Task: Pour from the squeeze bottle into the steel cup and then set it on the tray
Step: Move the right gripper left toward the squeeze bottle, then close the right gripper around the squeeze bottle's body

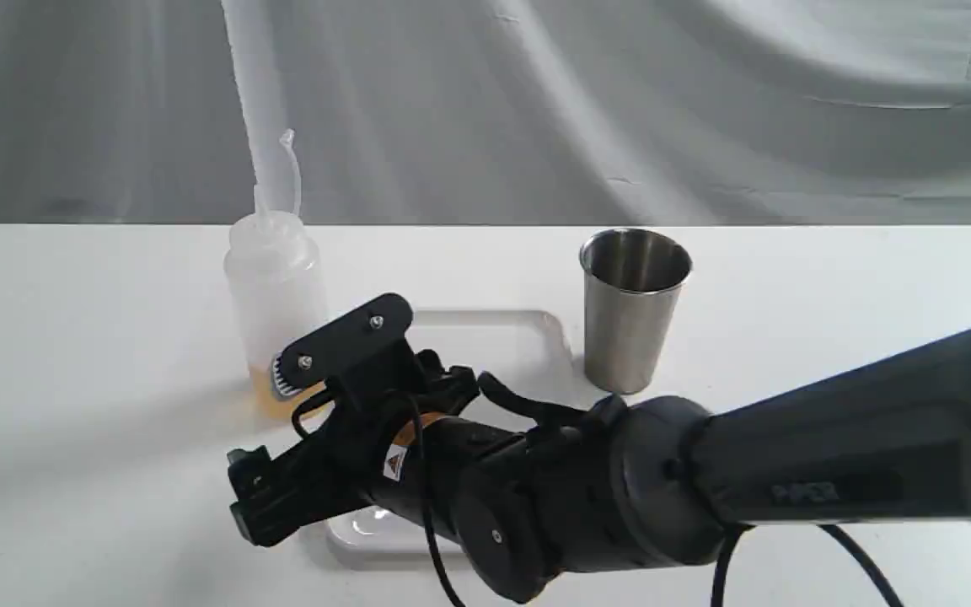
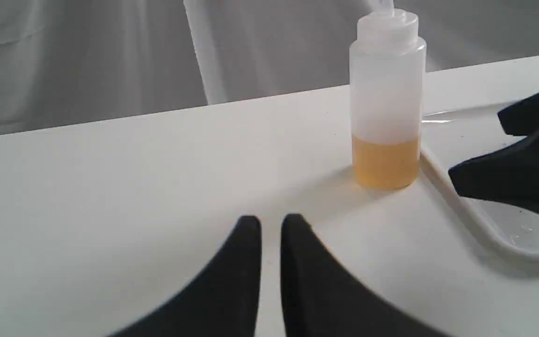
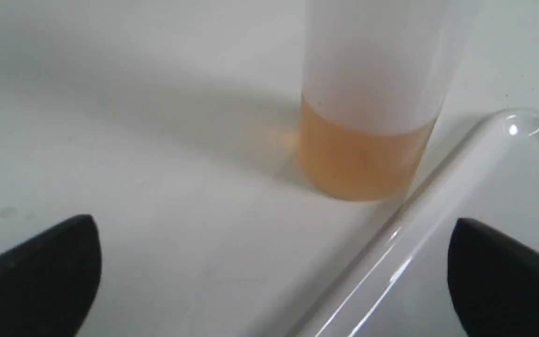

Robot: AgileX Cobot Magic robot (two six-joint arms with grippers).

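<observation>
Faint raised lettering, apparently "PIPER", marks the black arm (image 1: 839,447) at lower right; a triangular warning sticker (image 1: 394,462) sits lower centre.

Brushed steel cup (image 1: 633,310); glossy plastic tray (image 1: 528,337).

Whitish squeeze bottle (image 1: 273,278), amber liquid (image 2: 385,161); brushed-silver steel cup (image 1: 633,316); white tray (image 1: 502,341).

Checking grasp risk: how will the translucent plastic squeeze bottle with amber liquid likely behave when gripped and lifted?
The translucent plastic squeeze bottle is probably light: amber liquid fills only its lowest part. Its soft-looking walls likely flex when the open right gripper closes. With the liquid low, it should resist tipping.
</observation>
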